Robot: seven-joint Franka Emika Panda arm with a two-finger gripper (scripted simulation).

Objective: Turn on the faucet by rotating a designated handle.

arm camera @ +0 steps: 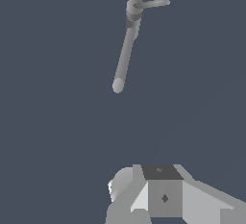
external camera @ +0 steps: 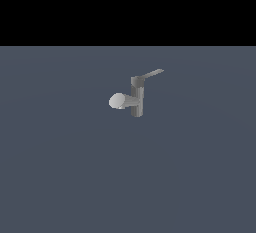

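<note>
A small matte grey faucet (external camera: 136, 97) stands alone near the middle of a flat, untextured slate-blue floor (external camera: 60, 177). Its short upright cylindrical post carries a stubby pale spout with a rounded end (external camera: 117, 101), which points toward nine o'clock in the exterior view. From the post's top a thin flat light-grey lever handle (external camera: 151, 73) slants out toward two o'clock, its tip raised slightly. All surfaces are smooth and dull, with no gloss or markings.

In the wrist view the spout looks long and slim, and the handle (arm camera: 153, 3) shows as a narrow bar off the post's top.

The pincer's pale grey, blocky body (arm camera: 166, 196) fills the near edge of the wrist view, well apart from the faucet and touching nothing. Its fingertips are cut off by the frame, so its opening cannot be told. The arm does not appear in the exterior view.
</note>
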